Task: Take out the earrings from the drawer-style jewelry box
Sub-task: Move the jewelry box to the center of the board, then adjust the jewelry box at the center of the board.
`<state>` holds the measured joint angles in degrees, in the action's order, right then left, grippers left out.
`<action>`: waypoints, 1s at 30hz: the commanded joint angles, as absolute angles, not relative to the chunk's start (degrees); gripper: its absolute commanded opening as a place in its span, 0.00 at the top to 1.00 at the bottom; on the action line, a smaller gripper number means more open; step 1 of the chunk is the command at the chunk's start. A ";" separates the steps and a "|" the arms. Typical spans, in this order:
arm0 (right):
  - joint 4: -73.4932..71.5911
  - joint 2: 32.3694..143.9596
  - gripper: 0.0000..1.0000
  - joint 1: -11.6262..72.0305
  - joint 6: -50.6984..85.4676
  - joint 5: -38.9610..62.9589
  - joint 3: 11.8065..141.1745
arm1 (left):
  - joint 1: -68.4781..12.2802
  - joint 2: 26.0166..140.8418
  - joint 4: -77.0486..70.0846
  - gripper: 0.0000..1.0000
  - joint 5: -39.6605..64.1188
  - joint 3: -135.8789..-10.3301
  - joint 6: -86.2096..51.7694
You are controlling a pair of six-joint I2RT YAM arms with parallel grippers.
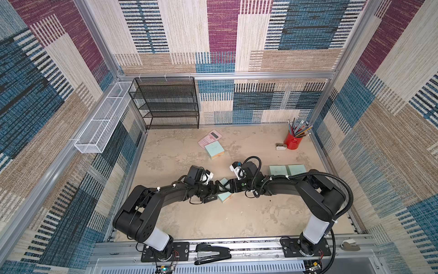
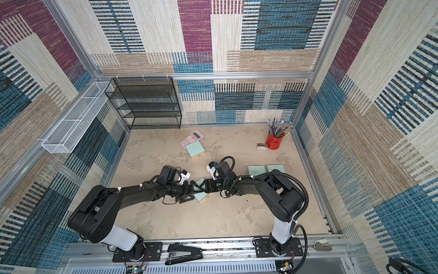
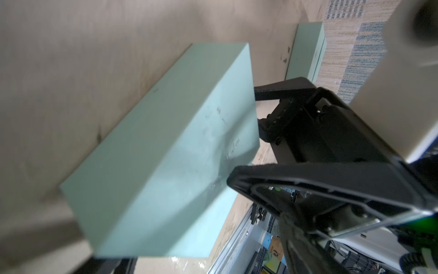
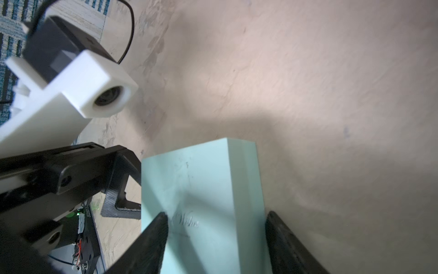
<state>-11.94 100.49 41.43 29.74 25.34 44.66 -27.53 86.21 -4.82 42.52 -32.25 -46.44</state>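
A mint-green jewelry box [image 1: 225,197] [image 2: 201,197] sits mid-floor between my two grippers, which face each other. My right gripper [image 4: 216,213] [image 1: 226,188] is shut on one end of it. One finger [image 4: 156,232] is over the lettered face, the other beside the box. My left gripper [image 1: 218,193] [image 4: 135,185] stands wide open at the opposite end, and the box edge hides its tips. The left wrist view is mostly filled by the box [image 3: 166,142], with the right gripper [image 3: 241,137] at its far end. No drawer opening shows. The earrings are hidden in every view.
Another mint box [image 1: 214,150] leans on a pink calculator [image 1: 209,137] farther back. Two more mint boxes [image 1: 278,169] lie beside the right arm. A red pencil cup [image 1: 294,140] and a black mesh shelf [image 1: 166,104] stand at the back. A stapler [image 1: 212,255] rests on the front rail.
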 commanded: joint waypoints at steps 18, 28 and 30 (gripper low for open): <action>-0.94 72.45 0.42 44.92 39.54 12.74 33.11 | -29.33 54.83 26.47 0.02 21.56 -35.84 -42.06; -6.37 78.99 0.79 53.20 46.08 8.27 29.48 | -26.63 76.03 18.80 0.01 23.96 -47.82 -37.02; -6.67 80.58 0.80 53.52 46.91 7.09 29.82 | -26.45 79.74 16.27 0.01 24.36 -48.79 -37.19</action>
<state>-3.88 79.18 53.08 44.42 9.91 29.26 -26.72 76.55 20.67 24.25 -47.51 -39.22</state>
